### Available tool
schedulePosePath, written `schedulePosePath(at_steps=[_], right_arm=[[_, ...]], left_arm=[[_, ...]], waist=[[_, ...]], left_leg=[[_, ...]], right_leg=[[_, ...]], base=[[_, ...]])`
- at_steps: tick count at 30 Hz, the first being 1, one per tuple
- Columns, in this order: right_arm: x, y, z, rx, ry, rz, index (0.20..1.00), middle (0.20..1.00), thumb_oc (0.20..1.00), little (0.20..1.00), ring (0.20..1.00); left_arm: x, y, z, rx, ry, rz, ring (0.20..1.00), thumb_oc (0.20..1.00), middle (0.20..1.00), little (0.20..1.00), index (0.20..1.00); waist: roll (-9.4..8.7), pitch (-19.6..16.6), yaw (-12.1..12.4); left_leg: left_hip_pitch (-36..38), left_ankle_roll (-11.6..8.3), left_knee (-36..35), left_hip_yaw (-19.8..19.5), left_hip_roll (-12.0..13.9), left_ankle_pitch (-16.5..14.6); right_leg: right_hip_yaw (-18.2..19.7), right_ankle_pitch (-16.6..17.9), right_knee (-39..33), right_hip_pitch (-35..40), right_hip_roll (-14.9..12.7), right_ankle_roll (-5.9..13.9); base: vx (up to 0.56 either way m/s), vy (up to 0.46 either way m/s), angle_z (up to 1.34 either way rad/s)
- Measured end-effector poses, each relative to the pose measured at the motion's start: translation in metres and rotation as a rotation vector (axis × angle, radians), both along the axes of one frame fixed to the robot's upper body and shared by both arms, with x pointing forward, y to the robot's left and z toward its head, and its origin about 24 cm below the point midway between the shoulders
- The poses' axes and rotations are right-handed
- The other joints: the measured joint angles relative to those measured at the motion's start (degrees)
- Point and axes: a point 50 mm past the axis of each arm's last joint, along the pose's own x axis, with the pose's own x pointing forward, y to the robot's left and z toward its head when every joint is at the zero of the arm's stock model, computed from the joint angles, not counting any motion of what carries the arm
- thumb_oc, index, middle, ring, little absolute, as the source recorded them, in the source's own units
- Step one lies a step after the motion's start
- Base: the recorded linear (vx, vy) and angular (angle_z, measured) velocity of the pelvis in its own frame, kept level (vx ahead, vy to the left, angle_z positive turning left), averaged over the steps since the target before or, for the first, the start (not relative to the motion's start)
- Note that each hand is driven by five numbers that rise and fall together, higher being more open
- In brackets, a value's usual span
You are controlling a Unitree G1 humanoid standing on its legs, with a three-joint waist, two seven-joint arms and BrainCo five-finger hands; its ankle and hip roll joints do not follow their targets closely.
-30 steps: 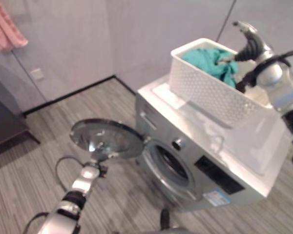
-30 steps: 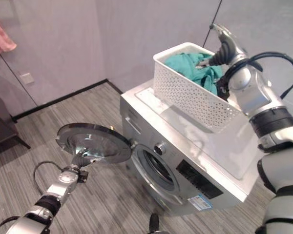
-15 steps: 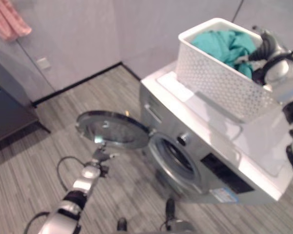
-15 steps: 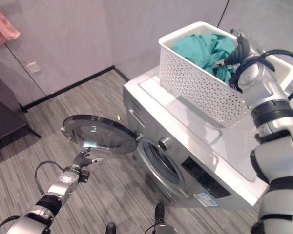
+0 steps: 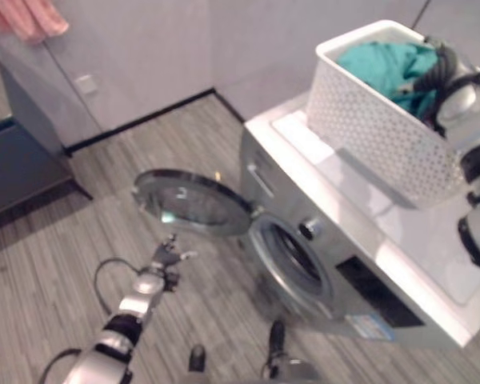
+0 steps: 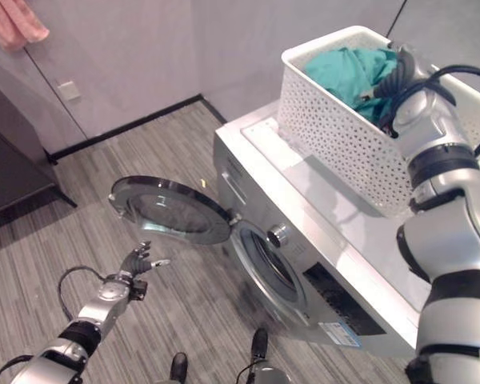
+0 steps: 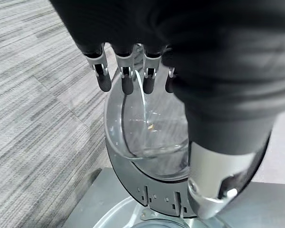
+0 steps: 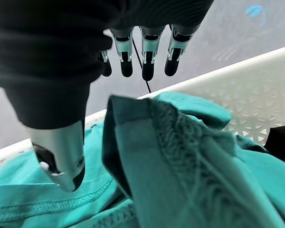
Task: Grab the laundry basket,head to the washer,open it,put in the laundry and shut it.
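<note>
We see a white perforated laundry basket (image 6: 346, 136) standing on top of the silver washer (image 6: 336, 248), toward the back of the lid by the grey wall (image 6: 184, 48). The basket holds crumpled teal laundry (image 6: 348, 72), which rises to about the level of the rim; a bit of something dark (image 8: 281, 142) shows at one edge beside the teal cloth, and we cannot tell what it is.

Our right hand (image 6: 402, 68) is at the far end of the basket, over the laundry. In the right wrist view its fingers (image 8: 147, 57) reach out straight above the cloth without closing on it, and the thumb (image 8: 61, 156) points down just over a teal fold; whether the tip touches the cloth we cannot tell. The hand is spread, holding nothing.

The washer's round door (image 6: 170, 210) is swung wide open to the washer's side, its glass bowl facing sideways. The drum opening (image 6: 264, 264) is dark, and we can make out nothing inside it. A knob (image 6: 278, 235) sits on the front panel just above the opening.

Our left hand (image 6: 138, 262) hangs in the air just below the door's outer edge, apart from it, over the striped grey floor (image 6: 80, 208). Its fingers (image 7: 126, 76) are straight and spread, with the door's glass showing past them, and it grips nothing.

A dark cabinet (image 6: 12, 164) stands against the wall well away from the washer, and a pink cloth (image 6: 14, 20) hangs above it.
</note>
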Motion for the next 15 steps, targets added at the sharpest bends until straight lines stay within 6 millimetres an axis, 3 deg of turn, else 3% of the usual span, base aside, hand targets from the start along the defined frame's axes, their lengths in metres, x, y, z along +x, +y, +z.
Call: schedulePosePath(at_steps=[4,15], right_arm=[[0.003,0.000,-0.014,-0.030,0.142,0.012,1.000,1.000,1.000,1.000,1.000],[0.006,0.004,-0.027,-0.132,0.383,0.042,1.000,1.000,1.000,1.000,1.000]], left_arm=[[0.000,0.001,0.000,0.013,0.007,-0.023,1.000,1.000,1.000,1.000,1.000],[-0.001,-0.008,-0.002,-0.011,0.020,-0.109,1.000,1.000,1.000,1.000,1.000]], waist=[[-0.39,-0.1,0.3],[-0.72,0.1,0.3]], left_leg=[[-1.6,-0.50,0.0,0.1,0.6,0.3],[-1.7,-0.55,0.0,0.1,1.0,0.3]], right_leg=[[0.0,0.2,0.0,-1.7,0.6,-0.34],[-0.3,0.2,0.0,-1.7,1.0,-0.34]], base=[[0.00,-0.029,-0.02],[0.00,-0.012,0.00]])
